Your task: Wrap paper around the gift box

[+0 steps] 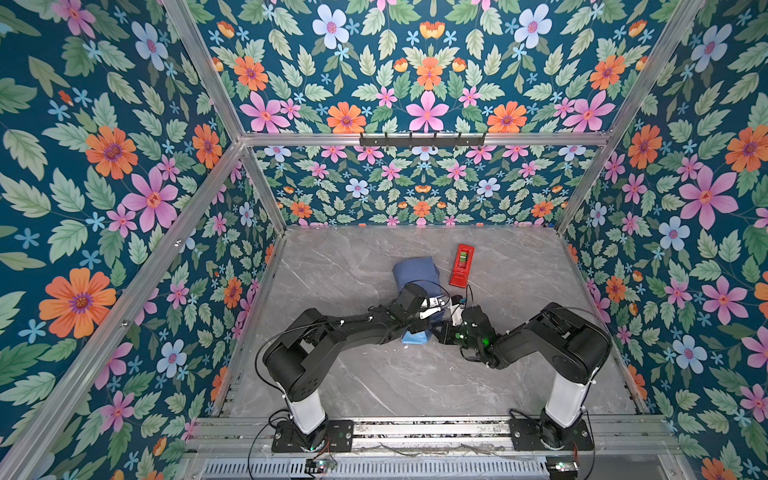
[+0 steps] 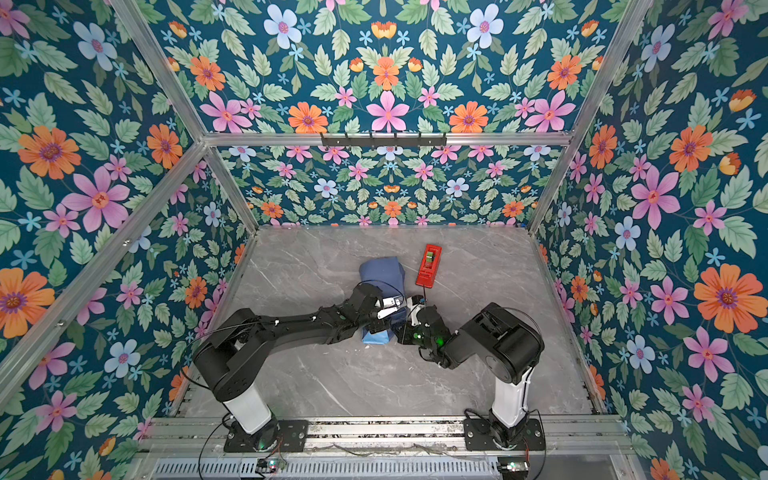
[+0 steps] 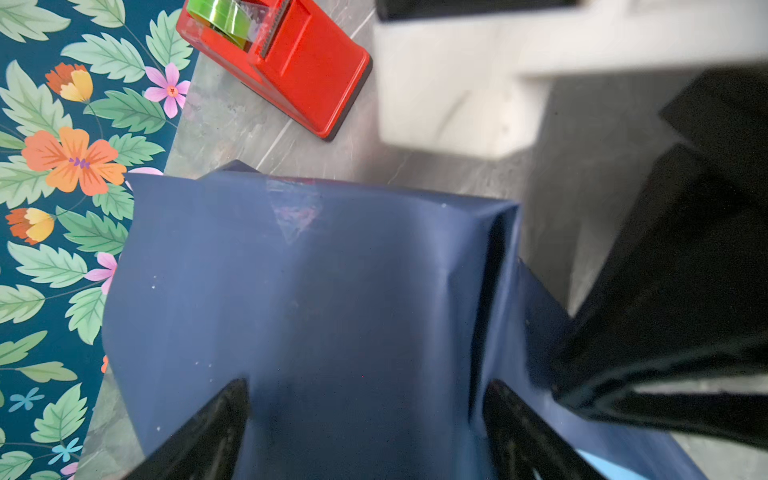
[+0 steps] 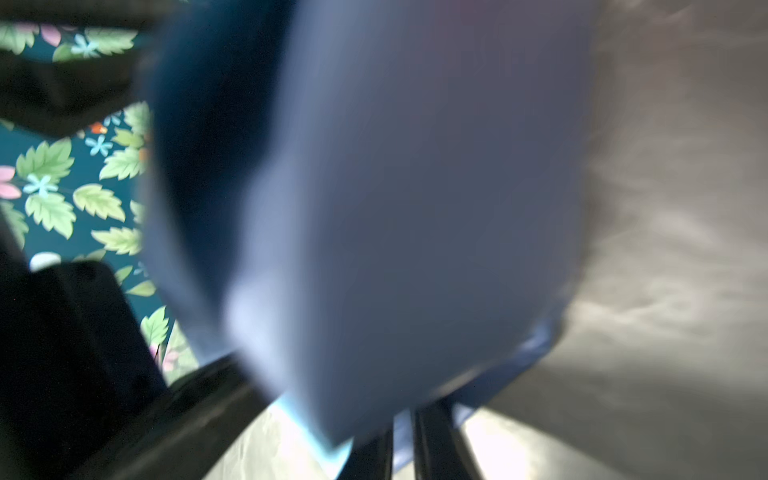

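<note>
The paper (image 1: pixel 415 272) is lying in the middle of the table (image 1: pixel 353 382), covering the gift box, which is hiding underneath, near the red tape dispenser (image 1: pixel 462 266). The left tool (image 3: pixel 365 419) is standing wide apart over the wrapped top. The right tool (image 4: pixel 401 444) is pinching a loose flap at the near end. The sheet is looking thin, light and easily creased, so gripping flap edges is probably wisest.
</note>
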You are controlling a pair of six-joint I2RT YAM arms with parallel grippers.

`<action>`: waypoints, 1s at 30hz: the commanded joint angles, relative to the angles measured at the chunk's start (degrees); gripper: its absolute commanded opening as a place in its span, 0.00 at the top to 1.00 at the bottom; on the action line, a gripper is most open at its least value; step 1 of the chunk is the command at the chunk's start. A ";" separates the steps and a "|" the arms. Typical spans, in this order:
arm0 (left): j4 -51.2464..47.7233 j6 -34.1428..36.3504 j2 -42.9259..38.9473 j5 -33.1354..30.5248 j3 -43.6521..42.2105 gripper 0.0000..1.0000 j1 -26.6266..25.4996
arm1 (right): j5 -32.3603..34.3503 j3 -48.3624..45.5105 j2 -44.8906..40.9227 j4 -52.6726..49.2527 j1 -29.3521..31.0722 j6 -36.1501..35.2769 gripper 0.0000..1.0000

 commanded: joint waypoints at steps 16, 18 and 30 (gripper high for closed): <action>-5.38 -3.45 -0.91 2.36 1.16 0.08 0.09 | 3.13 -4.52 -6.10 -1.60 3.53 1.54 0.88; -5.31 -4.33 -1.64 2.86 1.36 0.06 0.01 | 3.41 -5.47 -9.63 -4.56 2.68 0.30 0.88; -2.13 -12.38 -9.36 6.04 -0.49 0.03 0.22 | 0.67 -1.42 -32.82 -29.67 -8.13 -8.41 0.77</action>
